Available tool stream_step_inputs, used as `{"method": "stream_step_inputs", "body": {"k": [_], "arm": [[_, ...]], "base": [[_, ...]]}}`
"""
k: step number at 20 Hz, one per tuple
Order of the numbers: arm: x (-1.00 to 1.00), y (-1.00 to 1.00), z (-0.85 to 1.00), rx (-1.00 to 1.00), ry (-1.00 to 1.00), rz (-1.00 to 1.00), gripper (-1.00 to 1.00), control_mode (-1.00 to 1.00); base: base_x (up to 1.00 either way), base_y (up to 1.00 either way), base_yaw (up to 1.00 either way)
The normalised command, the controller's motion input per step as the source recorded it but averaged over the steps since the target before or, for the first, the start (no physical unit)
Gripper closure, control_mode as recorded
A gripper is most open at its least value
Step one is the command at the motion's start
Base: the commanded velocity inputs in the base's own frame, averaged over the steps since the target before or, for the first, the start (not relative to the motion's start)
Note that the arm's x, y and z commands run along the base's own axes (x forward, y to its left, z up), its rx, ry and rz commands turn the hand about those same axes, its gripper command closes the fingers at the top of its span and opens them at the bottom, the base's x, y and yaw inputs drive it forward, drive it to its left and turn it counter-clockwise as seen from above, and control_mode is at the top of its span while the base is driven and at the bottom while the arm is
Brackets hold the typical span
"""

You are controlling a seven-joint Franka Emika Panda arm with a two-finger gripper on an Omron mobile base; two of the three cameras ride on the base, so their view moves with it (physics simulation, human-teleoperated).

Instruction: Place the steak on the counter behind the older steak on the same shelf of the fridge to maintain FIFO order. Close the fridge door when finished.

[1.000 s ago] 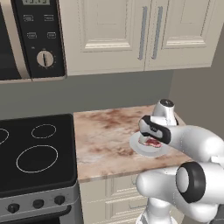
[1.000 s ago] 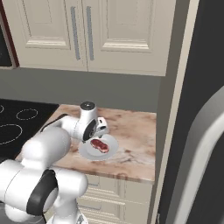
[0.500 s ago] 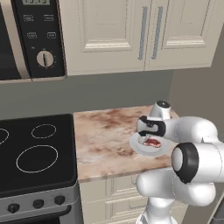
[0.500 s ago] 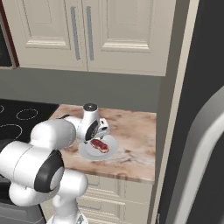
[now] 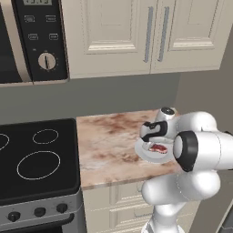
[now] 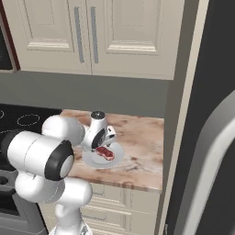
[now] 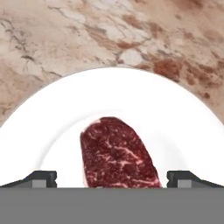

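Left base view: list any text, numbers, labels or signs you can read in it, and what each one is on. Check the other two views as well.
Oven control panel, display at the top edge: light marks, too blurred and cut off to read.
Panel buttons: too small to read.
Dial: tick marks only, no readable numbers.
Steak, plate, counter, cabinet doors, fridge: no text.

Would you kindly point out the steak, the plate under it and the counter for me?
steak (image 7: 117, 155): hand view, middle of the red meat.
plate (image 7: 175, 118): hand view, bare white surface right of the meat.
counter (image 5: 107, 141): left base view, bare marbled top.
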Motion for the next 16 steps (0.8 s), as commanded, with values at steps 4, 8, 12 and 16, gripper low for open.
{"method": "stream_step_inputs", "body": {"k": [4,8,12,16], "arm": [[0.16,-0.04,-0.21,0.0,0.0,0.04,-1.0,-1.0],[0.12,-0.14,-0.22,0.0,0.0,0.04,-1.0,-1.0],[0.12,-0.09,-0.31,0.0,0.0,0.04,-1.0,-1.0],[0.11,0.0,-0.44,0.0,0.0,0.04,-1.0,-1.0]], "base": [[0.0,0.0,0.0],[0.0,0.0,0.0],[0.0,0.0,0.0],[0.0,0.0,0.0]]}}
